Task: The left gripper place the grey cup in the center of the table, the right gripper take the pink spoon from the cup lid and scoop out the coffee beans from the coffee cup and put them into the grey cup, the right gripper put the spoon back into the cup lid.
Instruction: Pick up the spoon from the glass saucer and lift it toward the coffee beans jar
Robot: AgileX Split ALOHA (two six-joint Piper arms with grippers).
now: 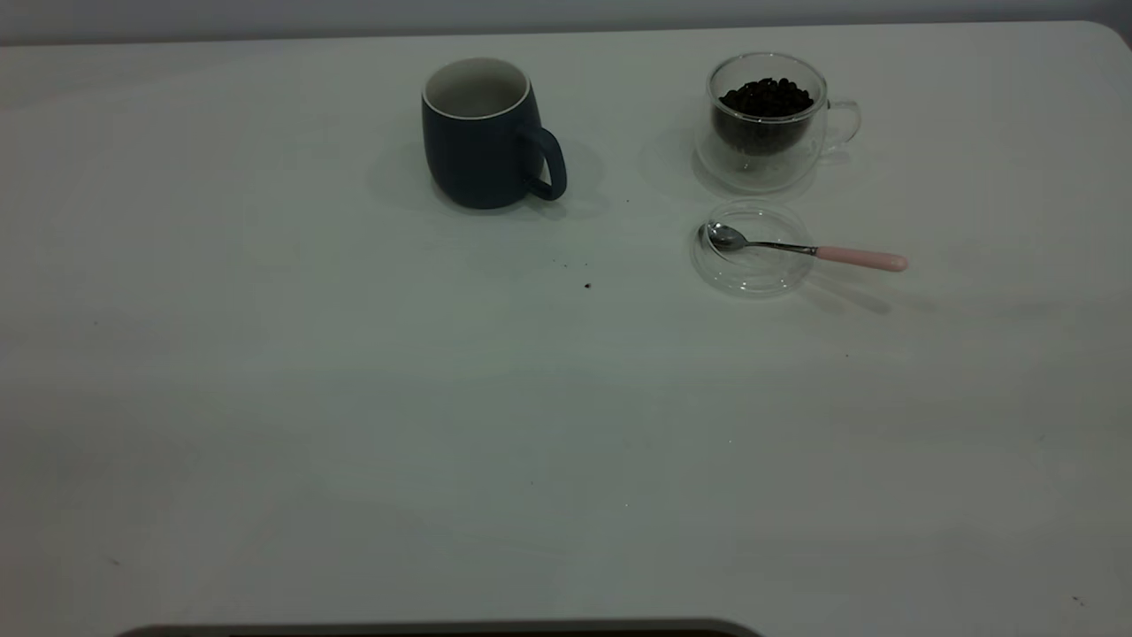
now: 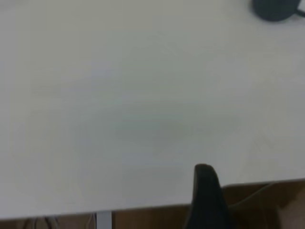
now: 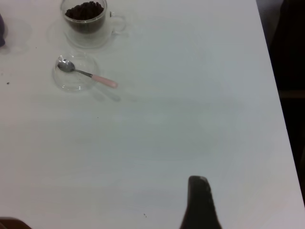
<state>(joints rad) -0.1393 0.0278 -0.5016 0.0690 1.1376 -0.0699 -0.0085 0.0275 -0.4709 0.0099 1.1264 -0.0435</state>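
Only 1 left end effector (image 2: 205, 191) finger shows above the table (image 2: 143, 95).

The grey cup (image 1: 485, 133) stands upright. The pink spoon (image 1: 800, 247) lies on the cup lid (image 1: 752, 248), beside the coffee cup (image 1: 768, 119) full of coffee beans (image 1: 766, 97), far from both grippers.
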